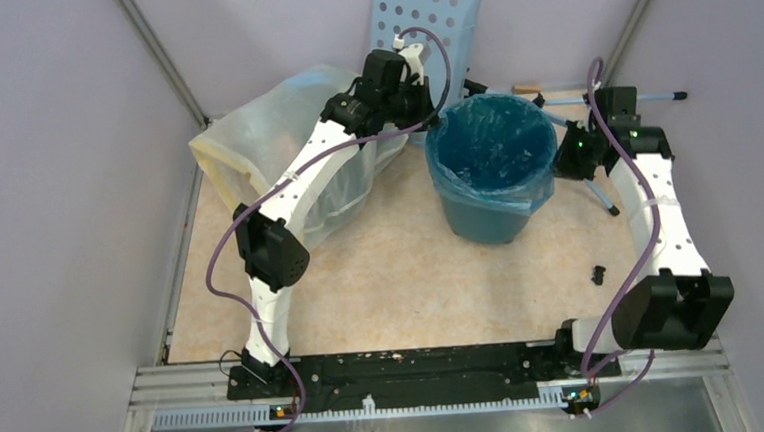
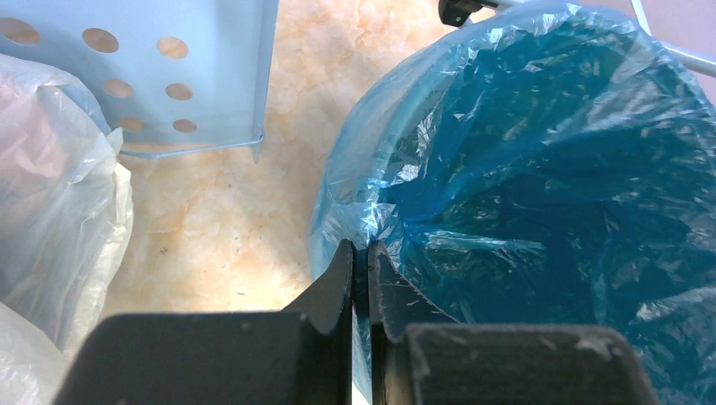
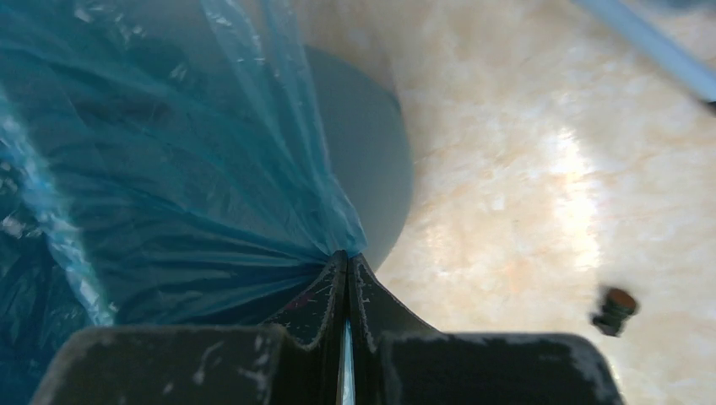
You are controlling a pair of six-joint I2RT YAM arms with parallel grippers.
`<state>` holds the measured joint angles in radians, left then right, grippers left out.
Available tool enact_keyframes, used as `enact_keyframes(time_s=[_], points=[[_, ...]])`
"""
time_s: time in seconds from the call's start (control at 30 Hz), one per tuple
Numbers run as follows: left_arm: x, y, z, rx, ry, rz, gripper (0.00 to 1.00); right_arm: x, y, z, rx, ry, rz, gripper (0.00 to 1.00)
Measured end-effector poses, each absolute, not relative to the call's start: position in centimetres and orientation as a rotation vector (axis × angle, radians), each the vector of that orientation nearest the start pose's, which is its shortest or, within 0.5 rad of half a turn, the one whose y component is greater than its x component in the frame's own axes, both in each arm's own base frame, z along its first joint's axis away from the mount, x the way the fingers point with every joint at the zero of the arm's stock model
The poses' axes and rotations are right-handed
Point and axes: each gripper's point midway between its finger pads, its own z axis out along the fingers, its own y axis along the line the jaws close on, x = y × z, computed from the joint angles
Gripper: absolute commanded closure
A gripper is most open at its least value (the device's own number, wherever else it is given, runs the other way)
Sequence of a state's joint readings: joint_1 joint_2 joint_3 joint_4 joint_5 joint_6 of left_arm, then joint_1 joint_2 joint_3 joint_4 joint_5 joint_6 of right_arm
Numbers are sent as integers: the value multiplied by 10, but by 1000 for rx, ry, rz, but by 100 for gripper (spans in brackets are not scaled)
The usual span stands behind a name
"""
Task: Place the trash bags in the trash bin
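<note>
The left gripper [image 2: 360,257] pinches the bag [image 1: 502,199] at 10 o'clock on the bin [image 1: 484,228] — the right gripper [image 3: 348,263] clamps it at 3 o'clock.

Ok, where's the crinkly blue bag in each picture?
Top external: the blue bag lines the bin, right of centre.
Left wrist: the bag fills the right side.
Right wrist: the bag fills the left side.
Shared landmark: the beige marbled table, beside the bag in all three.
</note>
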<state>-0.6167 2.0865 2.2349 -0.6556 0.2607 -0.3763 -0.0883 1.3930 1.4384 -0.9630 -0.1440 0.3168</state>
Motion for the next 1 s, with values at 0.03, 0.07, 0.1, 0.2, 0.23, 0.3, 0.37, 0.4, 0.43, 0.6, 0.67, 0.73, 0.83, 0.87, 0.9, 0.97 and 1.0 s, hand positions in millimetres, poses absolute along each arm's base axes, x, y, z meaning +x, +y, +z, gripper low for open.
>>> enact_keyframes(time_s=[0.03,0.07,0.1,0.2,0.23,0.3,0.37,0.4,0.43,0.6,0.67,0.73,0.83,0.87,0.9,0.97,1.0], points=[[434,-381,288,431,2135,-853,100,331,14,222,451,2450,313,100],[435,-380,288,432,2133,-845,99,327,18,219,458,2442,341,100],[436,-379,288,432,2131,-836,99,322,21,216,472,2435,368,100],[437,-378,288,441,2126,-827,95,309,29,202,516,2434,424,88],[437,-378,288,444,2124,-826,89,306,30,198,536,2438,430,81],[437,-379,289,449,2120,-828,76,304,26,194,566,2442,403,69],[436,-382,291,452,2109,-848,66,306,18,195,580,2429,347,62],[436,-383,293,452,2103,-860,62,307,15,196,582,2421,321,62],[436,-385,295,449,2097,-874,58,307,9,199,579,2410,282,62],[430,-387,315,440,2053,-932,38,308,-9,231,560,2321,163,49],[426,-384,327,434,2035,-957,38,308,-14,250,547,2278,129,46],[419,-379,340,421,2018,-995,39,307,-18,271,522,2234,109,44],[406,-363,356,384,2010,-1055,42,308,-21,303,470,2170,88,53],[403,-355,359,367,2008,-1071,42,308,-21,313,450,2152,83,64],[400,-344,360,343,2014,-1081,43,308,-21,321,425,2136,80,77],[394,-325,359,303,2031,-1085,45,308,-17,335,383,2110,76,100],[392,-314,357,279,2038,-1078,46,307,-13,343,362,2098,78,100]])
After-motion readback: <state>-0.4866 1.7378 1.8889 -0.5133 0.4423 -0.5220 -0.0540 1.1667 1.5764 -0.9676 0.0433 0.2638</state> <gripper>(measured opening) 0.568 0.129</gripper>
